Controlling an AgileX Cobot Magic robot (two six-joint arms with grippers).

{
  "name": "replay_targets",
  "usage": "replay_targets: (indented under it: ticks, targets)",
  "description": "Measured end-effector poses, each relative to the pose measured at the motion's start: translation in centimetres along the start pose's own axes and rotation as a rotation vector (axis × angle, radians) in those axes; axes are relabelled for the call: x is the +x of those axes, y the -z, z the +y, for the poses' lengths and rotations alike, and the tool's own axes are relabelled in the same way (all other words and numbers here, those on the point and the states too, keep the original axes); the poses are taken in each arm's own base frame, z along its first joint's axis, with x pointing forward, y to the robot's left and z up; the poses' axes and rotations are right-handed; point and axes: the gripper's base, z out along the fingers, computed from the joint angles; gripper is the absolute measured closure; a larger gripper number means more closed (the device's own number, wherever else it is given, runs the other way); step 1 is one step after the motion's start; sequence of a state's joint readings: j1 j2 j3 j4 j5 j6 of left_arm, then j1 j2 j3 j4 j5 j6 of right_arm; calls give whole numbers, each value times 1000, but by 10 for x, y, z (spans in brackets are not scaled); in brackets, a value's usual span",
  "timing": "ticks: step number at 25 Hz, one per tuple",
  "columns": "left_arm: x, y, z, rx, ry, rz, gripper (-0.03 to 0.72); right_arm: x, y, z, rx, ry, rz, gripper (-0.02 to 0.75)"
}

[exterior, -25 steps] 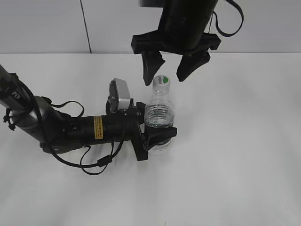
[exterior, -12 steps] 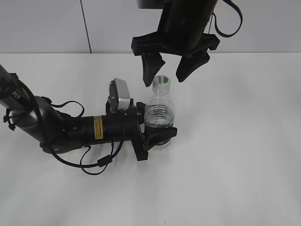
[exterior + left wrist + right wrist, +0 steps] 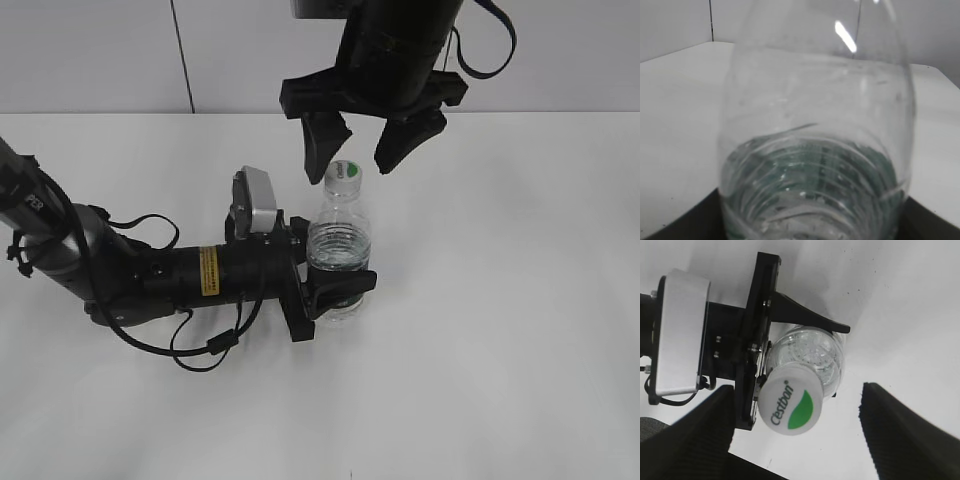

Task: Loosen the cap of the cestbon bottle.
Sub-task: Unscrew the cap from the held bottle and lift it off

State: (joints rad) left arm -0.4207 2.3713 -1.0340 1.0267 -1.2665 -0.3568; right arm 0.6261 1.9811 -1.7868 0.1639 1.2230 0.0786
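Clear, glossy plastic with ribbed shoulders forms the cestbon bottle, clamped between the matt black fingers of the left end effector, and a bright glint runs down the curved wall that fills the left wrist view. Just below the open right end effector, whose matt black pads carry fine ridged texture, sits the smooth white plastic cap with its printed green leaf. Beneath both end effectors the bench is a smooth, matt white surface, and the camera housing behind the left end effector looks like satin silver metal or plastic.
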Motion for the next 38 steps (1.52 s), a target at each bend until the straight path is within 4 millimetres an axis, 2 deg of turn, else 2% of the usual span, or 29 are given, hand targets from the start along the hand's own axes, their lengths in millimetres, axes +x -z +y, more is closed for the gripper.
replay_targets:
  ticks: [18, 24, 29, 32, 36, 38]
  targets:
    - [0, 0, 0, 0, 0, 0, 280, 0, 0, 0, 2, 23, 0, 153]
    - [0, 0, 0, 0, 0, 0, 280, -1, -9, -1, -1, 28, 20, 153]
    - [0, 0, 0, 0, 0, 0, 280, -1, -9, -1, -3, 33, 21, 158]
    - [0, 0, 0, 0, 0, 0, 280, -1, -9, -1, -4, 34, 21, 223]
    - [0, 0, 0, 0, 0, 0, 280, -1, -9, 0, -7, 46, 21, 428]
    - [0, 0, 0, 0, 0, 1, 280, -1, -9, 0, -7, 79, 21, 445]
